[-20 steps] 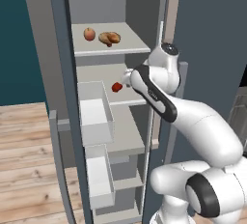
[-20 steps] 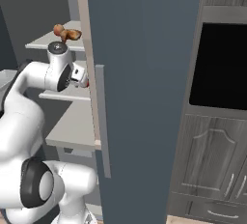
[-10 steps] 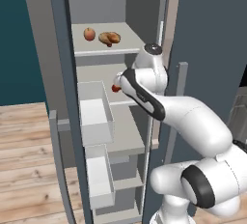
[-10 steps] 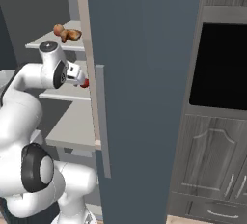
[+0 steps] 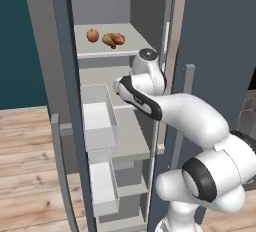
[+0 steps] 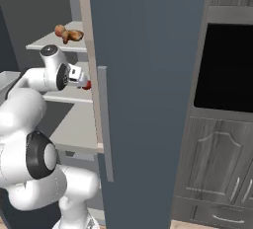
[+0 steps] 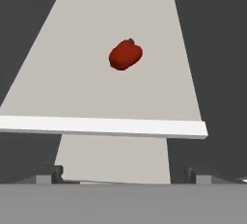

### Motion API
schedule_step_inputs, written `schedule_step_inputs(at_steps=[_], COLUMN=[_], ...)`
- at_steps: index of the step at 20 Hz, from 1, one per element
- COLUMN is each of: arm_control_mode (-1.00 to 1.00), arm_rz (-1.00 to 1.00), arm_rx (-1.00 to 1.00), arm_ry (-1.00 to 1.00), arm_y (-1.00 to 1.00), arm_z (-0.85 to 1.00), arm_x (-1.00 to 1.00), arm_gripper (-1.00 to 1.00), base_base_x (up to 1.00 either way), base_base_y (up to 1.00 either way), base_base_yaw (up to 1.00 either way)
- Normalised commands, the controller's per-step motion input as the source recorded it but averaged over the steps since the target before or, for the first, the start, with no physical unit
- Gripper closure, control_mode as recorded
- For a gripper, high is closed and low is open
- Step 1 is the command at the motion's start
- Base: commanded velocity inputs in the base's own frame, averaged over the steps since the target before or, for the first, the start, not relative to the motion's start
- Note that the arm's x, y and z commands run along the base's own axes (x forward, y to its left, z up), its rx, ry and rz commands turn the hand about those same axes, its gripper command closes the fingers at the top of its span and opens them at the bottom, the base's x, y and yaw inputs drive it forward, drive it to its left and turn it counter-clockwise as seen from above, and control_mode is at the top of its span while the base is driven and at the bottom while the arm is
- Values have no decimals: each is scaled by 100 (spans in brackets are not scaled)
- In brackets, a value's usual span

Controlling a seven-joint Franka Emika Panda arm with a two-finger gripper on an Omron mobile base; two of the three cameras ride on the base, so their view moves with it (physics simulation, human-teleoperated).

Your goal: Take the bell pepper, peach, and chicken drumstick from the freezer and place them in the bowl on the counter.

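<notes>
Facing bell pepper (image 7: pixel 125 54) on freezer (image 5: pixel 60 51) shelf, no readable writing

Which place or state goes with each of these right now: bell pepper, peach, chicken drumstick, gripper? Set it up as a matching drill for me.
Things:
1. bell pepper
2. peach
3. chicken drumstick
4. gripper

Places or states:
A. upper freezer shelf, right of its neighbour in the left base view
B. open, holding nothing
C. alone on the shelf the hand camera faces
D. upper freezer shelf, left of its neighbour in the left base view

Pairs: 1-C, 2-D, 3-A, 4-B
</notes>
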Motion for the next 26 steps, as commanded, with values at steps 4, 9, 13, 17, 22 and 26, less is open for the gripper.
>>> schedule_step_inputs(at_steps=[4, 9, 13, 17, 22, 26], arm_control_mode=[-100, -100, -100, -100, -100, -100], arm_rz=[0, 0, 0, -4, -3, -3], arm_rx=[0, 0, 0, 0, 1, 0], arm_ry=[-1, -7, -6, -2, 0, 1], arm_y=[0, 0, 2, 0, 0, 0], arm_z=[-13, -18, -3, -1, 0, -1], arm_x=[33, 26, 22, 36, 32, 22], arm_gripper=[-100, -100, -100, -100, -100, -100], base_base_x=[0, 0, 0, 0, 0, 0], base_base_y=[0, 0, 0, 0, 0, 0], base_base_yaw=[0, 0, 0, 0, 0, 0])
